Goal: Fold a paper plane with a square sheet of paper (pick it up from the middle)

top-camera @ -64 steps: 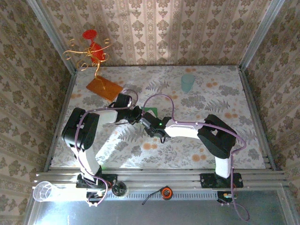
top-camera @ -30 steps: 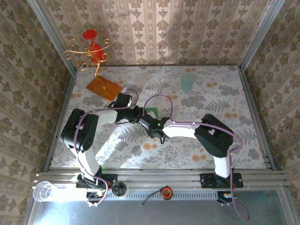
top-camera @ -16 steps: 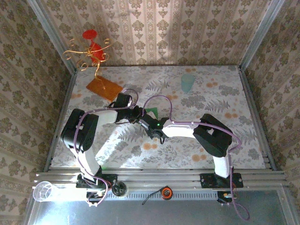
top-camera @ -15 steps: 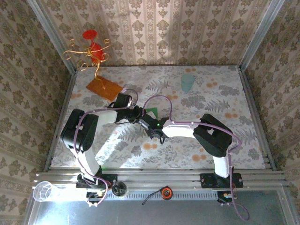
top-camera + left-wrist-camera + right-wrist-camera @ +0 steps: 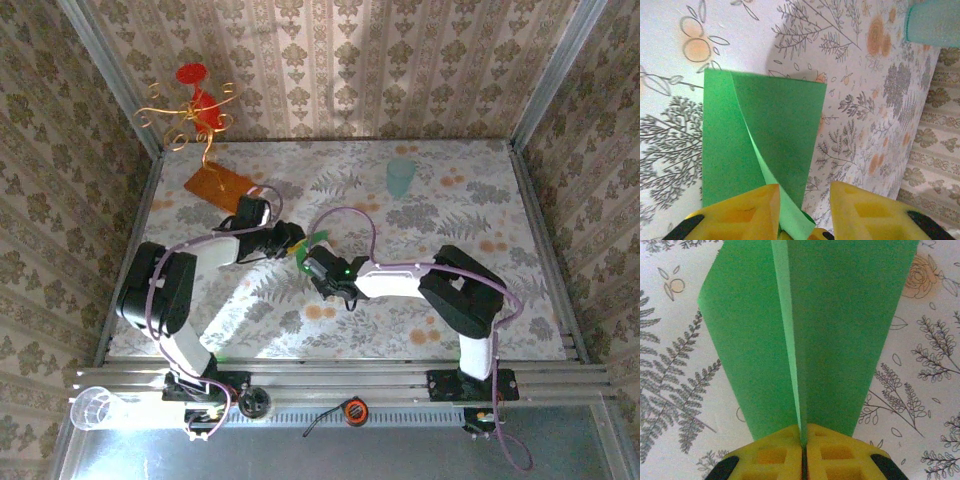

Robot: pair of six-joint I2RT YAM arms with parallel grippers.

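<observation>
Handover of green plane, left gripper to right

Mid-table, the paper plane (image 5: 314,241) sits between the two grippers, and its shadow suggests it is slightly lifted off the flowered table (image 5: 450,300). Compared with a moment earlier, the left arm has drawn back toward its own side and more green shows. The right gripper (image 5: 803,445) has its yellow fingers pressed together on the centre crease, with the wings fanning out either side. The left gripper (image 5: 805,197) stands narrowly parted, the paper's tip loose in the gap. The hold seems to have passed to the right arm, so the handover looks nearly done.
</observation>
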